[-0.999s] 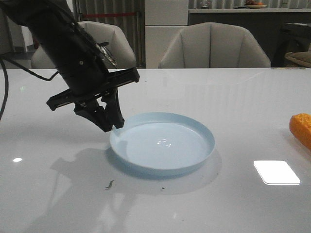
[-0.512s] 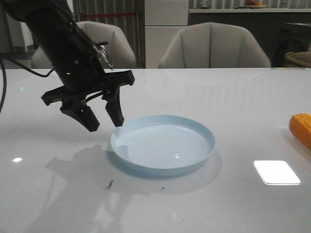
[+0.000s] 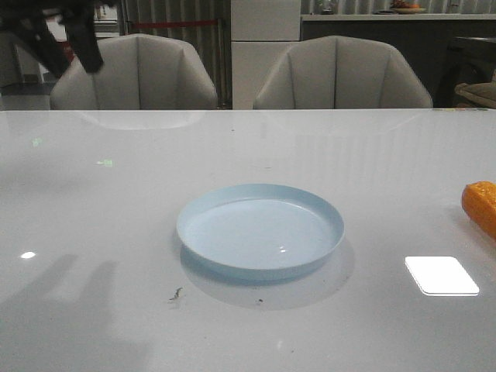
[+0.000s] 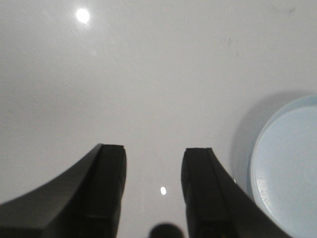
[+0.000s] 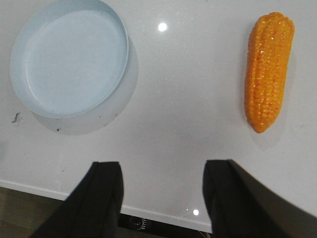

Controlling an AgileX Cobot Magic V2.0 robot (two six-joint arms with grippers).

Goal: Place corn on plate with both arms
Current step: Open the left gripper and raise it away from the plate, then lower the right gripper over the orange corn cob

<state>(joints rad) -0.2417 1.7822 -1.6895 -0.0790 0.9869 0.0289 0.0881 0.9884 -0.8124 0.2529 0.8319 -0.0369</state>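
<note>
The pale blue plate (image 3: 260,230) lies flat and empty in the middle of the white table. The orange-yellow corn (image 3: 480,205) lies on the table at the far right edge, cut off by the frame. My left gripper (image 3: 76,68) is open and empty, high at the back left, well away from the plate. In the left wrist view its fingers (image 4: 153,151) hang over bare table with the plate's rim (image 4: 257,163) beside them. My right gripper (image 5: 161,166) is open and empty over the table's front edge, with the corn (image 5: 269,69) and the plate (image 5: 69,64) both apart from it.
Two grey chairs (image 3: 341,74) stand behind the table. A bright light patch (image 3: 440,275) lies on the tabletop at the front right. A small dark speck (image 3: 176,294) lies in front of the plate. The table's front edge (image 5: 148,210) shows under the right gripper.
My left gripper opened off the plate's left rim, then rose up and back to the far top left. The plate stays flat where it was. The corn has not moved.
</note>
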